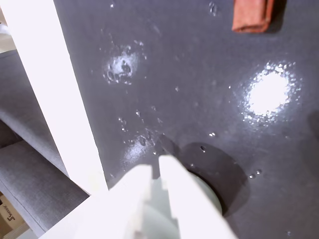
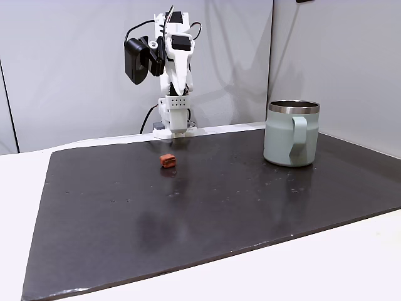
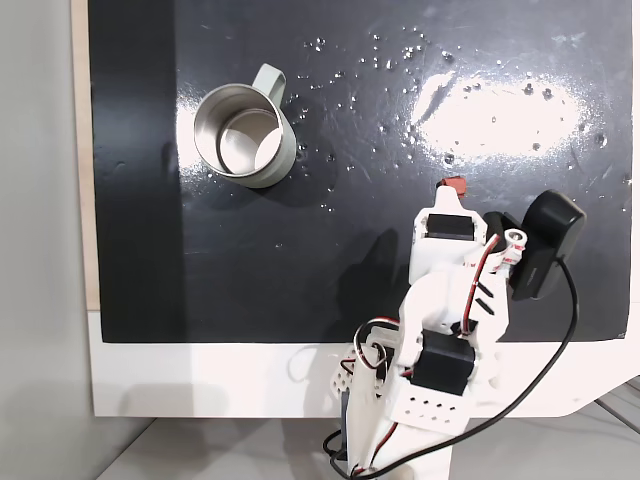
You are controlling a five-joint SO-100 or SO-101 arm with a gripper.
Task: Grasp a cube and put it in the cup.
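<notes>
**Inspector:** Position of the cube (image 2: 167,161)?

**Assistant:** On the dark mat (image 2: 207,213), out in front of the arm's base — well apart from the cup (image 2: 291,133). In the wrist view it lies toward the top edge, far ahead of the gripper (image 1: 155,172), whose jaws sit nearly together, pinching nothing.

**Inspector:** Long axis? Markings?

**Assistant:** Roughly cubic — no clear axis. No writing legible.

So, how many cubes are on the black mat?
1: the cube lies on the mat just before the arm's base, left of the cup in this fixed view.
</notes>
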